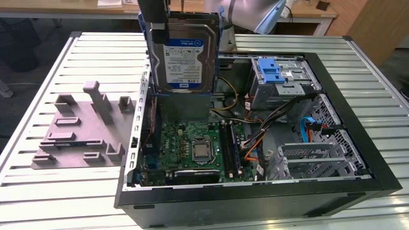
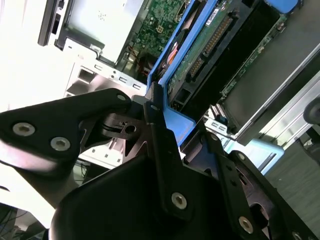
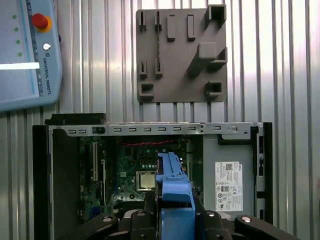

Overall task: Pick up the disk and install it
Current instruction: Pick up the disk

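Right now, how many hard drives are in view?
1. The disk is held upright in the tool, above the open computer case. Others may be hidden inside the metal cage.

The gripper [image 2: 180, 119] points downward, clamped on the disk's carrier

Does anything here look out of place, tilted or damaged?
Only the disk: it hangs upright above the open case, clamped in the gripper, not seated in a bay. That fits a carry in progress. I see no damage or spills.
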You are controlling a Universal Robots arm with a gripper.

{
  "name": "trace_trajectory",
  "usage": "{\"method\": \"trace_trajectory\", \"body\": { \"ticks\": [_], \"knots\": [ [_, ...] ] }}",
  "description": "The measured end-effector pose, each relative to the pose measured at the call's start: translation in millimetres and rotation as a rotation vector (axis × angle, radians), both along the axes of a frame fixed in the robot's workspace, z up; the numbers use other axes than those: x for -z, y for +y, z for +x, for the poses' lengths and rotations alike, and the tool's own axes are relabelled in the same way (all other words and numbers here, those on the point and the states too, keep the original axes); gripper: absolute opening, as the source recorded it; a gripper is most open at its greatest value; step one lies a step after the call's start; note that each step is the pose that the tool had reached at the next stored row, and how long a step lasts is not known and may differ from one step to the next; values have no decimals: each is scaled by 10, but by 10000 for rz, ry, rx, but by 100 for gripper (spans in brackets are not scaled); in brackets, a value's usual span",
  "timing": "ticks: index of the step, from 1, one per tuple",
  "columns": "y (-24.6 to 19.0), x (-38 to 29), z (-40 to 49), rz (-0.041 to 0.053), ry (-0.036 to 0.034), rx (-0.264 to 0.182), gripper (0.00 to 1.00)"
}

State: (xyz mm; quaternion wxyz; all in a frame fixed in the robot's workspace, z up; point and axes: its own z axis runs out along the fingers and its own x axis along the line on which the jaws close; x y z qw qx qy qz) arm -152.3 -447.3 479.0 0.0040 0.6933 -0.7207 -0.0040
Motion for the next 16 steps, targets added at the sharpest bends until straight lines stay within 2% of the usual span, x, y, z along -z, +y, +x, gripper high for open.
{"method": "trace_trajectory", "body": {
  "ticks": [5, 16],
  "knots": [
    [0, 0, 101, 0, 0, 1, 36],
    [0, 1, 427, 0, 0, 1, 36]
  ]
}}
